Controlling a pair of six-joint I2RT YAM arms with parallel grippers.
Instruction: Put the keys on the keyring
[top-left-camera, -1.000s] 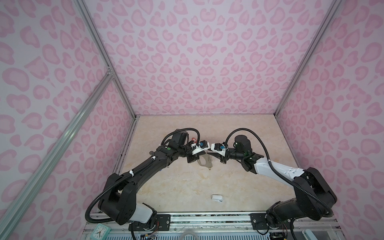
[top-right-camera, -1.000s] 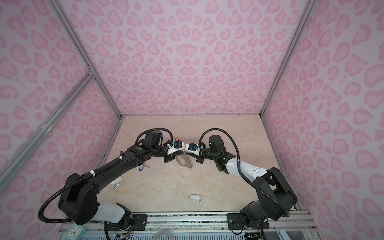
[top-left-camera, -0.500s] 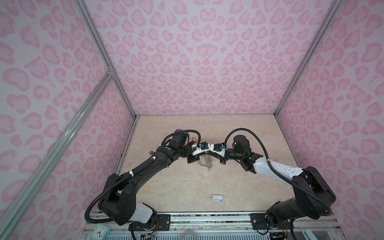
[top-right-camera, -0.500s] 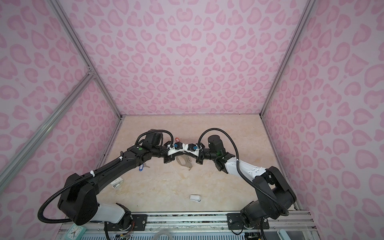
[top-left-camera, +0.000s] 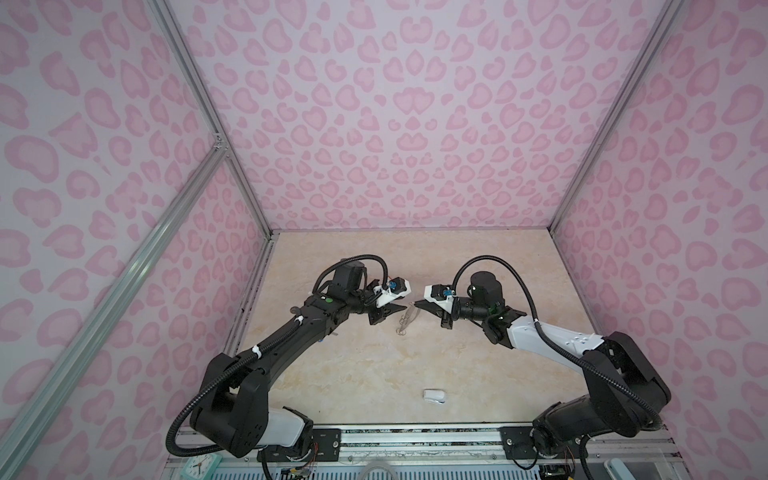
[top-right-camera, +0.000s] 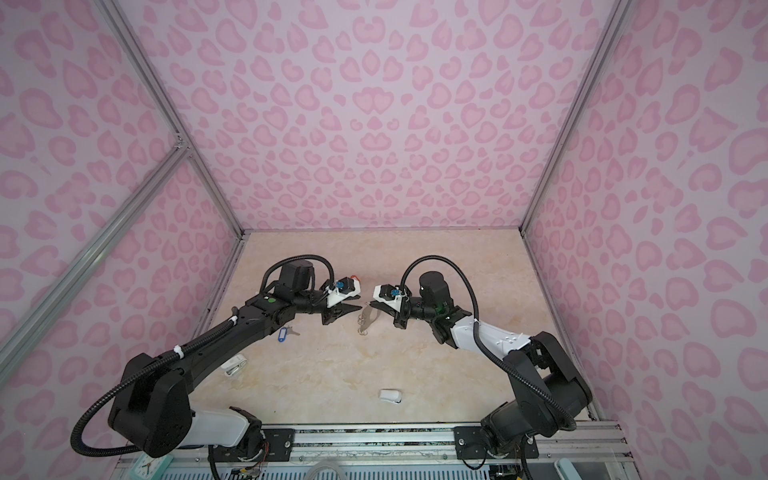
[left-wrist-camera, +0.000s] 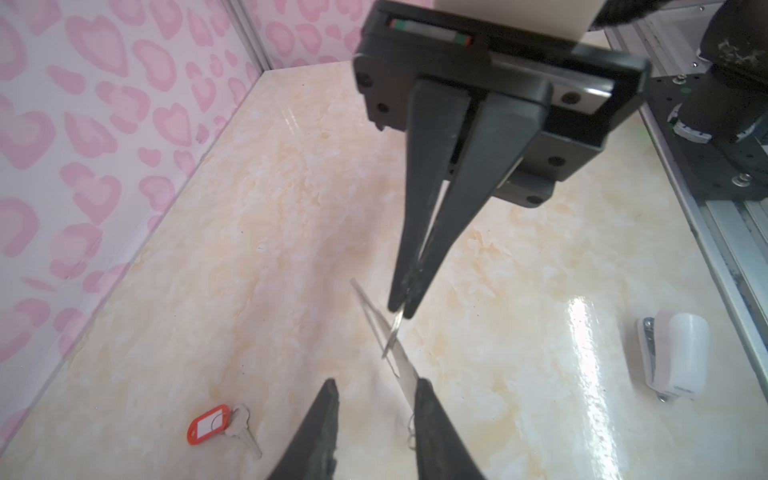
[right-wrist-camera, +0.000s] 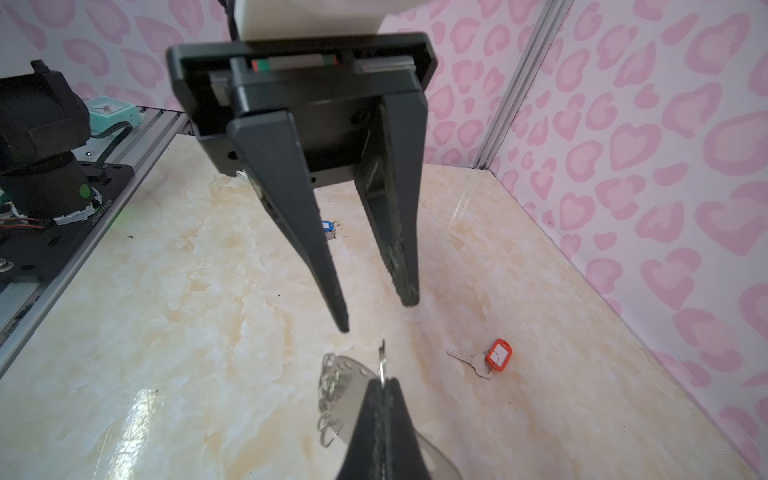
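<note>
The beige marbled tabletop (top-left-camera: 365, 374), boxed in by pink heart-patterned walls (top-left-camera: 395, 124), carries everything. Over its middle the two black arms meet nose to nose. The right gripper (top-left-camera: 418, 304), reaching in from 3 o'clock, has its jaws pinched tight on the keyring (top-left-camera: 406, 320). The left gripper (top-left-camera: 391, 313), reaching in from 9 o'clock, stands with its jaws parted to a modest gap and nothing between them.

The keyring is a flat, grey, half-clear plate with small holes along one edge and thin wire rings dangling from them. It is held tilted, clamped by its rim. The right wrist view shows its broad face (right-wrist-camera: 343, 388) and the rings (right-wrist-camera: 328, 432). The left wrist view shows it nearly edge-on, a thin sliver (left-wrist-camera: 388, 336) running close beside one left finger (left-wrist-camera: 428, 411); I cannot tell whether they touch.

The orange-tagged key (right-wrist-camera: 484, 360), silver with an oblong orange-red plastic tag, lies flat at 11 o'clock of the keyring. Both wrist views show it plainly (left-wrist-camera: 226, 424), while in both top views the left wrist's camera housing mostly hides it. The blue-tagged key (top-right-camera: 284, 334), silver with an oblong blue tag, lies at 9 o'clock beside the left forearm. The right wrist view catches only its tag (right-wrist-camera: 329, 225).

A small white rounded object (top-left-camera: 434, 395) with a grey metal edge sits at 6 o'clock, well apart, near the front rail.
</note>
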